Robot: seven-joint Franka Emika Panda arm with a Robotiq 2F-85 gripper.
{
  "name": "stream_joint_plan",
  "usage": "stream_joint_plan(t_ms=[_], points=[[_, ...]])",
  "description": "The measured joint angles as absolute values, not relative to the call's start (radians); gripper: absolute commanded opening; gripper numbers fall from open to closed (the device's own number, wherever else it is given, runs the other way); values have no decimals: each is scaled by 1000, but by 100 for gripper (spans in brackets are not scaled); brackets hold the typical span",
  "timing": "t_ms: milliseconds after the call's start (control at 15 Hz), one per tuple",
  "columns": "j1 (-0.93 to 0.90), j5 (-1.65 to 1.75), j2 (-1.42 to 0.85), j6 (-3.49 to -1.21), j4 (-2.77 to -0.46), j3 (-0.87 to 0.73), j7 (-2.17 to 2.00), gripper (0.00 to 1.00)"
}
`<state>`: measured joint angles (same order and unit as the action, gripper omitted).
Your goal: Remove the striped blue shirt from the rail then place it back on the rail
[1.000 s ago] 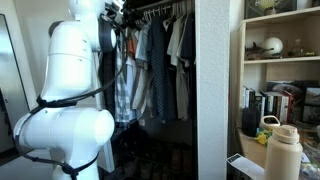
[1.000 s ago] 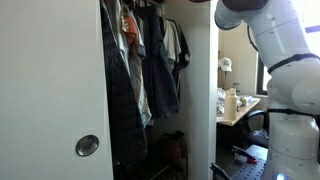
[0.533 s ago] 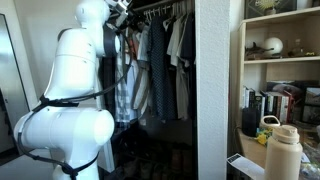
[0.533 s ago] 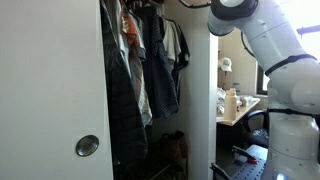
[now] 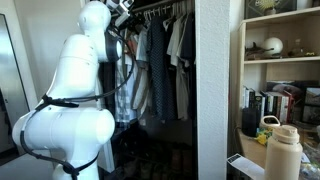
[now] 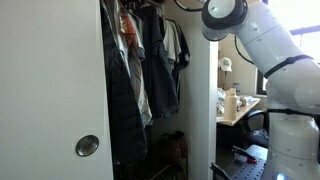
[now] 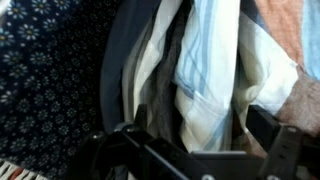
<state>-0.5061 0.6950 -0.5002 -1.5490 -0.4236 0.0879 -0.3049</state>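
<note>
One white arm (image 5: 75, 90) reaching up to the top of an open wardrobe, wrist close under the rail (image 5: 165, 8) in an exterior view. One rail only, crowded with hangers and a row of dark, grey and pale garments. In the wrist view, one tool (image 7: 195, 140) close against the clothes, its two dark fingers (image 7: 120, 145) spread wide, fabric hanging between them but nothing visibly pinched. One striped blue shirt (image 7: 215, 50) straight ahead of the tool, among the hung garments, flanked by two cream pieces; stripes plain to see. One navy flower-print cloth (image 7: 45, 70) at the left. One round handle (image 6: 87, 146) on the white door. One cream bottle (image 5: 283, 150) low beside the bookshelf (image 5: 280, 58).
</note>
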Motion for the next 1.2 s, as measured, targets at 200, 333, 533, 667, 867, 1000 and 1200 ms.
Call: stream_joint_plan(t_ms=[200, 333, 533, 667, 867, 1000, 1200], points=[[-508, 637, -530, -1550, -380, 44, -261, 100], [-502, 589, -543, -1560, -364, 15, -235, 100], [-489, 510, -546, -1589, -366, -12, -199, 100], [-492, 488, -546, -1600, -366, -29, -180, 100], [-512, 487, -546, -1610, -366, -49, -176, 100], [-528, 487, -548, -1614, -366, -61, -176, 100], [-546, 487, -559, -1623, -366, -77, -175, 100]])
